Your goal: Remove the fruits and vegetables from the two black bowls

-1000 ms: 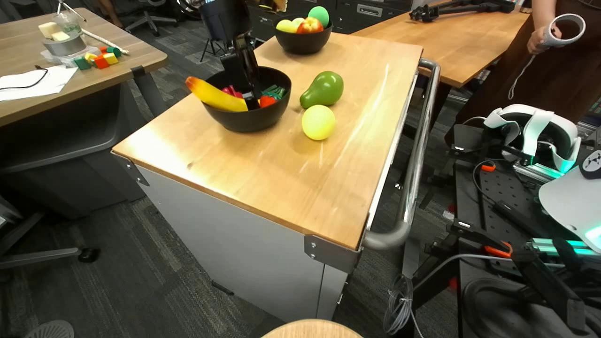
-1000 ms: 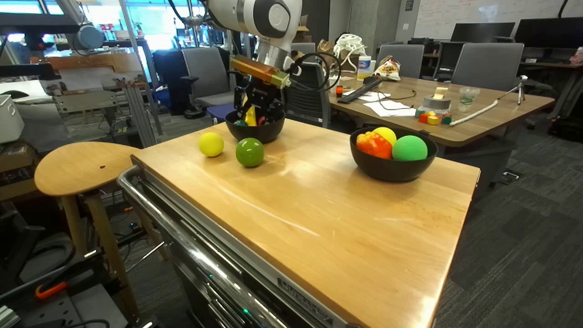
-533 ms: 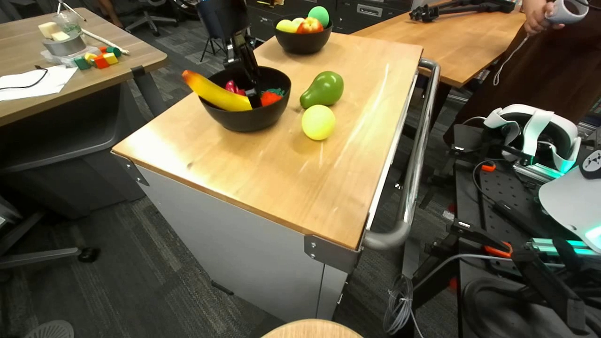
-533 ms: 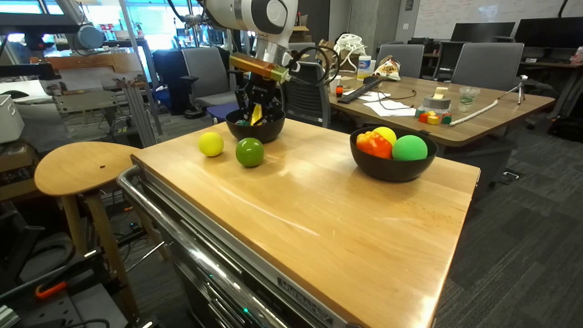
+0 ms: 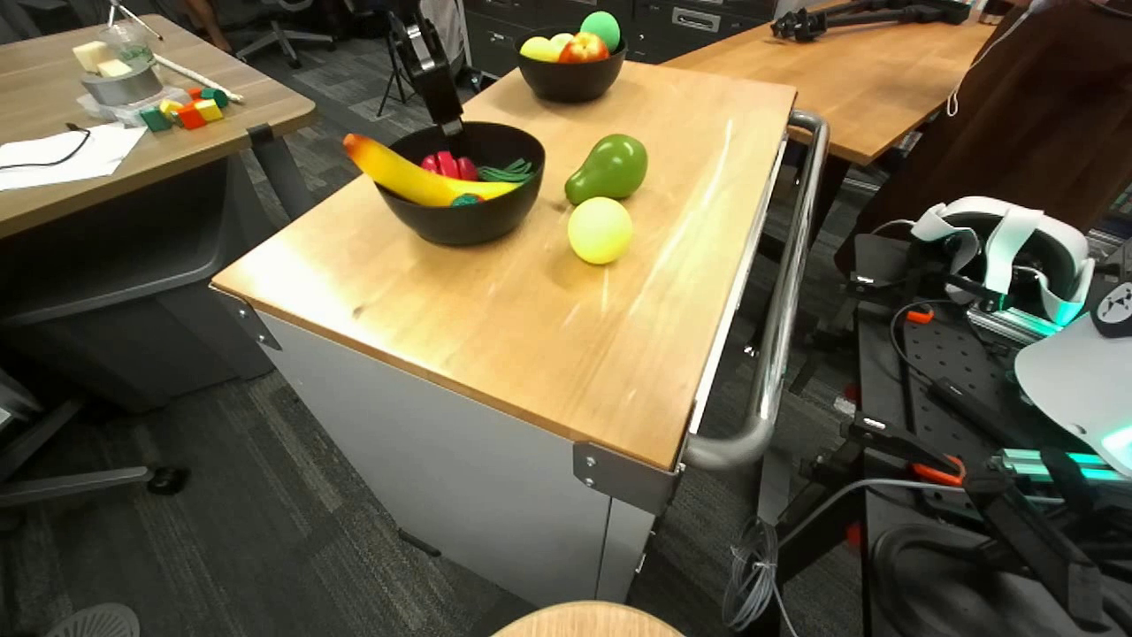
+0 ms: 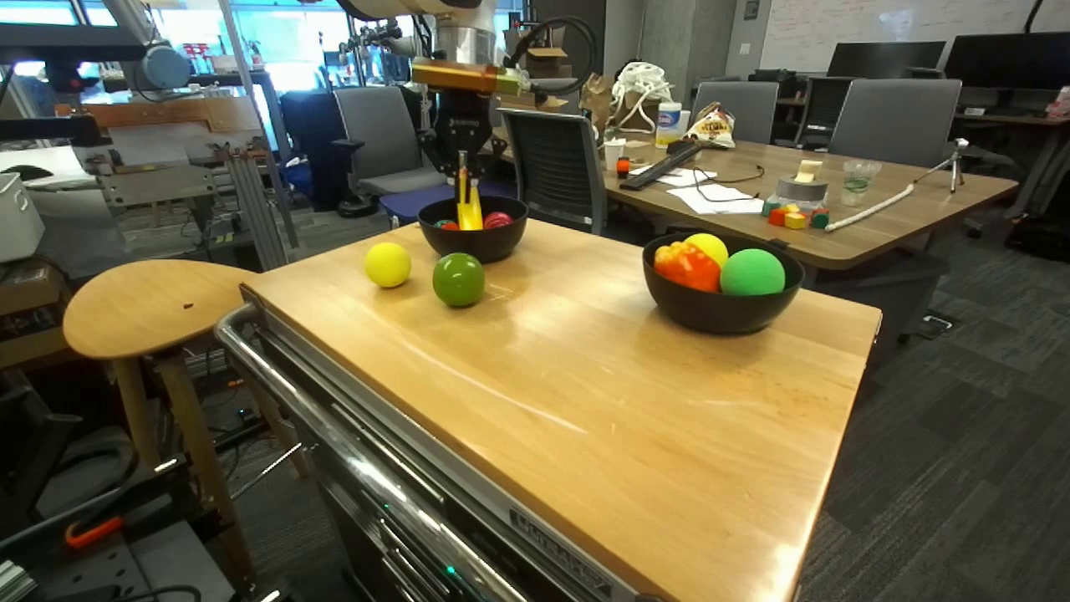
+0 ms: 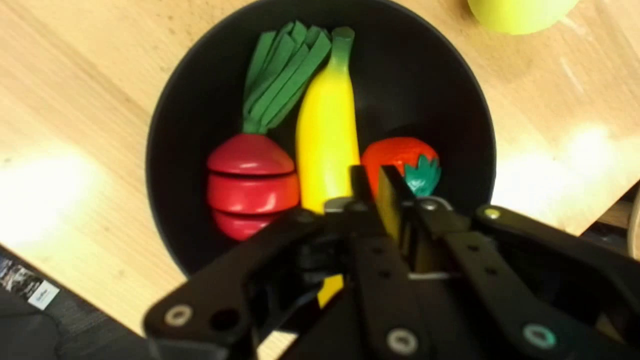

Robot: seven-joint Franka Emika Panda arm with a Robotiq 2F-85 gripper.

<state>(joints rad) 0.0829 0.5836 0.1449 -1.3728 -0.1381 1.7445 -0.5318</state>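
In an exterior view, locate the banana (image 5: 411,174) in the black bowl (image 5: 469,228), with one end past the rim. Note pear (image 5: 610,170) and yellow ball (image 5: 600,231) already out on the wooden top (image 5: 495,327).

In an exterior view, note the other black bowl (image 6: 723,314), not yet emptied, with pepper (image 6: 685,267), green ball (image 6: 752,272) and yellow piece (image 6: 708,247) inside.

In the wrist view, observe the gripper (image 7: 375,172) above the bowl, with a mere slit between the jaws and nothing held. Expect a light, stiff, probably slick banana, unlikely to crush. Spread the jaws first; grasp crosswise near mid-length, clear of the leafy red piece (image 7: 252,187) and strawberry (image 7: 392,151).
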